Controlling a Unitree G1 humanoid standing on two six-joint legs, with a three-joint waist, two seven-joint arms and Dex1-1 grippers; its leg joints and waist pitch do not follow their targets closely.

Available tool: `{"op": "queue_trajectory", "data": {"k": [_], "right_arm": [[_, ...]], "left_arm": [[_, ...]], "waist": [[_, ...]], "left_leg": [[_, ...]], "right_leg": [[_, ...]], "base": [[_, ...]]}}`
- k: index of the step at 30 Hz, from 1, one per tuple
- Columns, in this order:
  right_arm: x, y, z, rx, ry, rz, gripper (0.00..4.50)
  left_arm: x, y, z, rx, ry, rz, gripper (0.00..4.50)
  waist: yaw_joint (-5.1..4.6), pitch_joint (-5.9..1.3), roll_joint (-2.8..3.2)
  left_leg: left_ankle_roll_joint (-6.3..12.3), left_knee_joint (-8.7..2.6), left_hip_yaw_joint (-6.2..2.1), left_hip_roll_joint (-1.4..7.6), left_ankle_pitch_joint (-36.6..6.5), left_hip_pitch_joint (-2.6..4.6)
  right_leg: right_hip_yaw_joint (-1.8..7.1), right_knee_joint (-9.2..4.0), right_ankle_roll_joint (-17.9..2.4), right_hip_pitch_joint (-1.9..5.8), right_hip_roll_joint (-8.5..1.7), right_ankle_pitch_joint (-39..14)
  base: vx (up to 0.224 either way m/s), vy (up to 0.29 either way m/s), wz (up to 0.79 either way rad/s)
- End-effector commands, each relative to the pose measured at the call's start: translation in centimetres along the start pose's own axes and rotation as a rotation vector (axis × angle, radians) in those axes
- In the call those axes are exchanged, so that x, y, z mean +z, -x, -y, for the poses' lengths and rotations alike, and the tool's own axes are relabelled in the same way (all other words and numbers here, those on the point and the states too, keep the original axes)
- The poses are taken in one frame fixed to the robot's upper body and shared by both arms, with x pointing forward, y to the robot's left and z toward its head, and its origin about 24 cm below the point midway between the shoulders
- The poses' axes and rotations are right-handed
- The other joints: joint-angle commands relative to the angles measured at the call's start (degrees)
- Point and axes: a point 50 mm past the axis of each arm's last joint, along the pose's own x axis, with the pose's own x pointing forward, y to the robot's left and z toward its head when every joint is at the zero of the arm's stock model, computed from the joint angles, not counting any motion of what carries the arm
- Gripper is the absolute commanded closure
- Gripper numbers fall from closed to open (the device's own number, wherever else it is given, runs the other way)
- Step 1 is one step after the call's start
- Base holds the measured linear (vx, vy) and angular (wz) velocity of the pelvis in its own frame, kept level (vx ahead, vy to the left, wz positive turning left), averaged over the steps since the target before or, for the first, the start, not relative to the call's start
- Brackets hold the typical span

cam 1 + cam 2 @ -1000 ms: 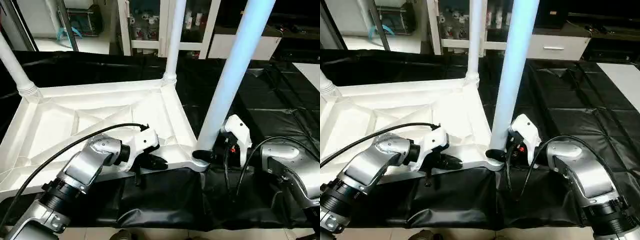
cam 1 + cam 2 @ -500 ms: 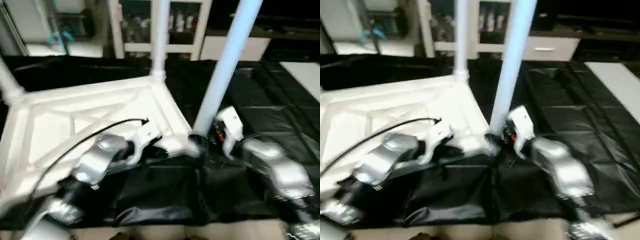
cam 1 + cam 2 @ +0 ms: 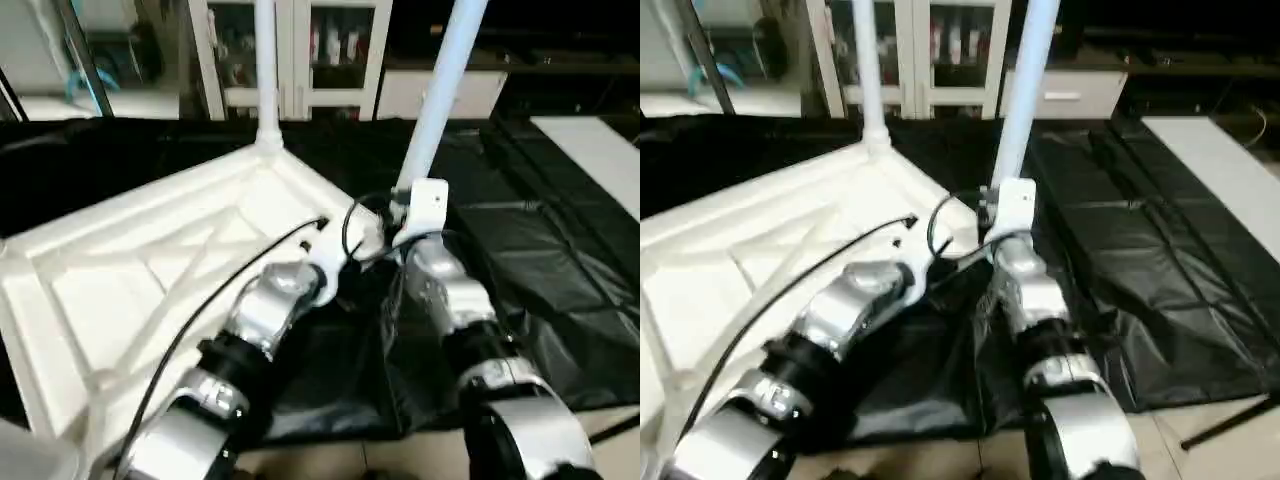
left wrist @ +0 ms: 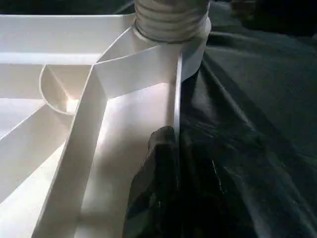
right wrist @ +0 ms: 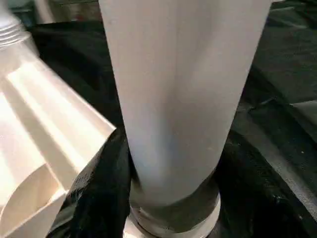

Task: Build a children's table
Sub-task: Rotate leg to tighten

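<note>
Upright, the near leg (image 3: 445,75) is gripped by the right tool (image 5: 168,198); left tool (image 4: 166,163) closed.

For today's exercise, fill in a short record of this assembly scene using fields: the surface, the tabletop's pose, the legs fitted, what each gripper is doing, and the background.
surface: black-covered work table
tabletop: white tabletop, ribbed underside up
legs: near leg standing in a corner socket; far leg standing in another corner
left gripper: left gripper shut on the tabletop's edge wall, near the socket
right gripper: right gripper around the near leg's base, fingers against the tube
background: white cabinet beyond the work table
</note>
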Motion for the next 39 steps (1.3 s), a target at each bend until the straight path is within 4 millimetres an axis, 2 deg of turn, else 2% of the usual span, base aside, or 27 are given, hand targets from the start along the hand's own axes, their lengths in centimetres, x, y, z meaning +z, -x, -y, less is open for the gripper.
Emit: {"op": "queue_trajectory", "data": {"k": [1, 2, 3, 5, 7, 8, 10, 12, 15, 16, 18, 19, 21, 22, 24, 25, 26, 28, 29, 31, 34, 36, 39], "right_arm": [[-3.1, 0.3, -0.1, -0.034, -0.046, -0.117, 2.46], [-3.1, 0.2, -0.3, -0.021, -0.063, -0.112, 2.46], [-3.0, 0.2, -0.5, -0.007, -0.079, -0.106, 2.46], [-2.6, 0.1, -1.2, 0.074, -0.085, -0.074, 2.46], [-2.3, 0.2, -1.6, 0.14, -0.088, -0.046, 2.46], [-1.9, 0.3, -1.6, 0.185, -0.07, -0.017, 1.9], [-1.6, 0.5, -1.3, 0.222, -0.046, 0.012, 1.74], [-1.2, 0.9, -0.2, 0.276, -0.023, 0.04, 1.59], [-0.9, 1.4, 0.9, 0.319, 0.007, 0.045, 1.41], [-0.8, 1.6, 1.5, 0.334, 0.028, 0.046, 1.41], [-0.6, 2.2, 2.5, 0.398, 0.059, 0.034, 1.26], [-0.5, 2.6, 3.0, 0.434, 0.069, 0.02, 1.09], [-0.2, 3.5, 4.0, 0.502, 0.108, 0.003, 1.03], [-0.1, 4.0, 4.6, 0.539, 0.139, -0.005, 0.96], [0.2, 4.8, 5.4, 0.593, 0.182, -0.021, 0.7], [0.3, 6.0, 6.2, 0.675, 0.241, -0.051, 0.58], [0.4, 6.6, 6.6, 0.715, 0.267, -0.069, 0.58], [0.4, 7.3, 6.8, 0.766, 0.272, -0.092, 0.42], [0.6, 8.4, 7.2, 0.839, 0.269, -0.122, 0.42], [0.9, 10.1, 7.7, 0.938, 0.333, -0.166, 0.17], [1.0, 10.6, 8.0, 0.96, 0.361, -0.186, 0.17], [1.0, 10.8, 8.1, 0.966, 0.383, -0.205, 0.17], [0.8, 10.6, 7.8, 0.969, 0.389, -0.217, 0.17]], "left_arm": [[1.8, 0.7, -2.3, 0.164, -0.003, 0.105, 4.5], [1.8, 0.7, -2.4, 0.161, -0.004, 0.107, 4.5], [1.8, 0.7, -2.4, 0.158, -0.004, 0.107, 4.5], [1.7, 0.8, -2.4, 0.141, -0.01, 0.114, 4.5], [1.7, 0.9, -2.4, 0.12, -0.011, 0.118, 4.5], [1.6, 1.0, -2.3, 0.091, -0.024, 0.123, 4.5], [1.5, 1.2, -2.2, 0.056, -0.043, 0.123, 4.5], [1.1, 1.6, -2.1, -0.004, -0.072, 0.113, 4.5], [0.8, 1.9, -1.9, -0.055, -0.087, 0.109, 4.5], [0.7, 2.1, -1.8, -0.079, -0.093, 0.105, 4.5], [0.4, 2.5, -1.7, -0.128, -0.109, 0.098, 4.5], [0.2, 2.7, -1.5, -0.164, -0.115, 0.092, 4.5], [-0.1, 3.1, -1.4, -0.222, -0.138, 0.084, 4.5], [-0.4, 3.4, -1.4, -0.25, -0.148, 0.075, 4.5], [-0.7, 3.7, -1.4, -0.288, -0.162, 0.06, 4.5], [-1.0, 4.3, -1.3, -0.343, -0.18, 0.046, 4.5], [-1.1, 4.5, -1.3, -0.368, -0.188, 0.04, 4.5], [-1.2, 4.8, -1.2, -0.406, -0.205, 0.042, 4.5], [-1.3, 5.4, -1.0, -0.467, -0.214, 0.036, 4.5], [-1.6, 6.6, -0.6, -0.586, -0.233, 0.025, 4.5], [-1.8, 7.1, -0.4, -0.63, -0.241, 0.013, 4.5], [-2.0, 7.6, -0.1, -0.677, -0.242, 0.0, 4.5], [-2.1, 7.9, 0.0, -0.696, -0.241, -0.006, 4.5]], "waist": [[-0.15, -3.88, 0.07], [-0.15, -3.81, 0.03], [0.01, -3.81, -0.25], [-0.01, -3.84, -0.05], [0.05, -3.85, -0.1], [0.04, -3.83, -0.1], [0.19, -3.77, -0.14], [0.16, -3.86, -0.25], [0.5, -4.17, 0.13], [0.62, -4.16, 0.06], [1.22, -4.14, 0.45], [1.51, -4.13, 0.35], [1.96, -4.27, 0.38], [2.35, -4.37, 0.71], [2.91, -4.21, 0.6], [3.29, -4.14, 0.92], [3.53, -4.14, 0.79], [3.56, -4.02, 0.77], [3.45, -3.98, 0.73], [3.82, -3.93, 0.65], [3.65, -3.61, 0.82], [3.83, -3.39, 0.82], [4.02, -3.29, 0.83]], "left_leg": [[-2.65, -5.3, -2.34, 3.25, -25.17, 2.36], [-2.46, -5.33, -2.33, 3.24, -25.02, 2.23], [-1.98, -5.27, -2.31, 3.32, -24.67, 2.24], [-1.61, -5.38, -2.37, 3.4, -23.86, 1.96], [-1.29, -5.41, -2.3, 3.48, -23.36, 2.01], [-1.12, -5.44, -2.27, 3.49, -23.34, 1.98], [-0.54, -5.5, -2.23, 3.52, -22.63, 1.73], [0.14, -5.66, -2.49, 3.58, -20.76, 1.1], [0.79, -5.2, -2.06, 3.69, -18.21, 1.53], [1.1, -5.21, -1.97, 3.7, -16.66, 1.45], [1.71, -5.14, -1.85, 3.81, -15.05, 1.65], [2.23, -5.09, -1.76, 3.8, -13.93, 1.72], [3.02, -4.86, -1.59, 3.82, -11.47, 1.77], [3.57, -4.73, -1.66, 3.84, -9.81, 1.8], [3.88, -4.8, -1.64, 3.97, -8.94, 1.8], [3.7, -4.85, -1.69, 4.0, -9.34, 1.93], [3.63, -4.88, -1.64, 4.19, -9.63, 2.14], [3.45, -5.0, -1.68, 4.18, -9.9, 2.02], [3.22, -5.02, -1.7, 4.14, -10.69, 1.98], [2.65, -5.21, -1.85, 4.43, -12.23, 2.08], [1.35, -5.41, -1.69, 4.38, -15.26, 2.38], [-0.65, -5.54, -1.68, 4.43, -18.27, 2.87], [-2.58, -5.71, -1.81, 4.35, -20.61, 2.98]], "right_leg": [[0.68, -4.13, -9.3, 0.42, -2.61, -18.06], [0.68, -4.15, -9.21, 0.54, -2.57, -18.31], [0.7, -4.12, -9.06, 0.57, -2.69, -18.97], [0.66, -3.98, -9.11, 0.8, -2.66, -18.67], [0.67, -3.84, -9.42, 0.79, -2.57, -17.81], [0.67, -3.85, -9.58, 0.81, -2.52, -17.62], [0.72, -3.87, -9.7, 1.08, -2.59, -17.23], [0.66, -3.7, -9.39, 1.76, -2.74, -16.77], [0.84, -3.54, -11.04, 1.22, -2.71, -14.73], [0.83, -3.33, -11.58, 1.33, -2.52, -13.22], [0.85, -3.3, -11.89, 1.42, -2.54, -11.63], [0.84, -3.19, -12.11, 1.57, -2.29, -10.06], [0.92, -2.77, -13.32, 1.5, -2.36, -7.1], [0.84, -2.46, -13.71, 1.76, -2.36, -5.34], [0.77, -2.48, -13.92, 1.96, -2.34, -4.87], [0.76, -2.48, -13.85, 1.93, -2.28, -5.36], [0.81, -2.45, -13.71, 1.97, -2.29, -5.37], [0.88, -2.38, -13.97, 2.03, -2.35, -5.11], [0.91, -2.4, -14.21, 1.98, -2.39, -5.66], [0.96, -2.45, -13.73, 2.15, -2.69, -7.77], [1.02, -2.93, -13.36, 1.47, -2.51, -11.68], [1.19, -3.36, -12.33, 0.93, -2.54, -15.81], [1.26, -3.61, -10.78, 0.6, -2.53, -19.14]], "base": [[0.0, 0.0, 0.0], [0.0, 0.0, 0.0], [0.0, 0.0, 0.0], [0.0, 0.0, 0.0], [0.0, 0.0, 0.0], [0.0, 0.0, 0.0], [0.0, 0.0, 0.0], [0.0, 0.0, 0.0], [0.0, 0.0, 0.0], [0.0, 0.0, 0.0], [0.0, 0.0, 0.0], [0.0, 0.0, 0.0], [0.0, 0.0, 0.0], [0.0, 0.0, 0.0], [0.0, 0.0, 0.0], [0.0, 0.0, 0.0], [0.0, 0.0, 0.0], [0.0, 0.0, 0.0], [0.0, 0.0, 0.0], [0.0, 0.0, 0.0], [0.0, 0.0, 0.0], [0.0, 0.0, 0.0], [0.0, 0.0, 0.0]]}}
